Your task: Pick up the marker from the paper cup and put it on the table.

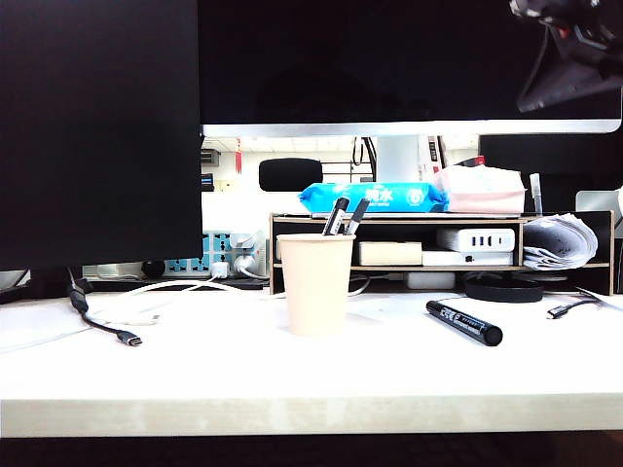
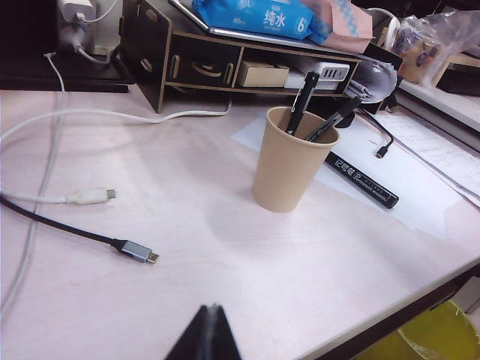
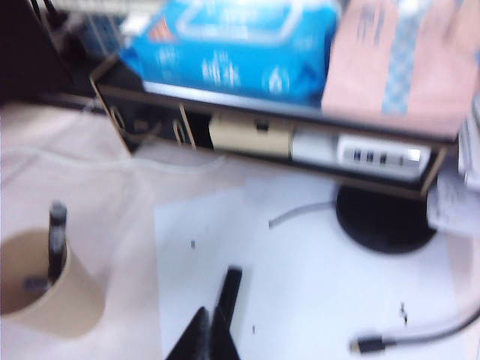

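Observation:
The marker (image 1: 464, 322) lies flat on the white table (image 1: 195, 370), to the right of the paper cup (image 1: 315, 287) and clear of it. In the left wrist view the marker (image 2: 361, 180) rests on a white sheet beside the cup (image 2: 289, 161). Two other black markers (image 2: 304, 101) stand in the cup. My right arm (image 1: 574, 49) hangs high at the top right. Its gripper (image 3: 208, 309) is shut and empty, with the marker's end (image 3: 229, 289) showing on the table beyond it. My left gripper (image 2: 213, 306) is shut above the table's front, well short of the cup.
A dark-framed shelf riser (image 1: 438, 219) stands behind the cup, with a blue wipes pack (image 1: 373, 197) on top. Loose cables (image 1: 127, 338) trail over the left of the table. A round monitor base (image 1: 503, 288) and another cable end (image 1: 569, 308) sit at the right.

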`<state>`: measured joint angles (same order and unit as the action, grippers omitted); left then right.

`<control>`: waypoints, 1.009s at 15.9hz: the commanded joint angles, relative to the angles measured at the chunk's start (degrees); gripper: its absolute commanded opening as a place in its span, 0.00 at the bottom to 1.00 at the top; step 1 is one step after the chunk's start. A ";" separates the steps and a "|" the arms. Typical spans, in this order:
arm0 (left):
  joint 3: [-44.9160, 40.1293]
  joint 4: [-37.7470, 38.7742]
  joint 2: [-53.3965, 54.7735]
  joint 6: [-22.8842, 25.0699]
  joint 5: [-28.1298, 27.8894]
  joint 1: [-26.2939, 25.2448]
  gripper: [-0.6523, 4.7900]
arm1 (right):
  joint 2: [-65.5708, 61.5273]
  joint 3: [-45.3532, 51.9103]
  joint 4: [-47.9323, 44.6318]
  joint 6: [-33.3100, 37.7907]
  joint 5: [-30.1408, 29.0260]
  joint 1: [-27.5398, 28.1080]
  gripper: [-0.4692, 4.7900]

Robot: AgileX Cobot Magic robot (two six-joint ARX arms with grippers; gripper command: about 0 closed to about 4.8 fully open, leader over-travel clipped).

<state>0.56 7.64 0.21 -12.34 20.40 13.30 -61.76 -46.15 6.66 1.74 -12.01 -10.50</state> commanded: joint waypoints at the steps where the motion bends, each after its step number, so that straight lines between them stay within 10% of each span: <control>1: 0.00 0.48 0.00 -0.11 0.24 0.00 0.11 | 0.37 -0.26 0.48 0.17 -0.33 -0.57 0.08; 9: 0.00 0.48 0.00 -0.11 0.22 -0.09 0.11 | 28.17 2.43 2.51 -6.54 1.38 2.56 0.08; 16: 0.00 0.48 0.00 -0.13 0.22 -0.09 0.11 | 45.90 32.46 -5.68 2.78 1.95 15.32 0.08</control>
<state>0.56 7.64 0.19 -12.36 20.40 13.28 -17.21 -16.19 4.10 4.21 -10.48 4.91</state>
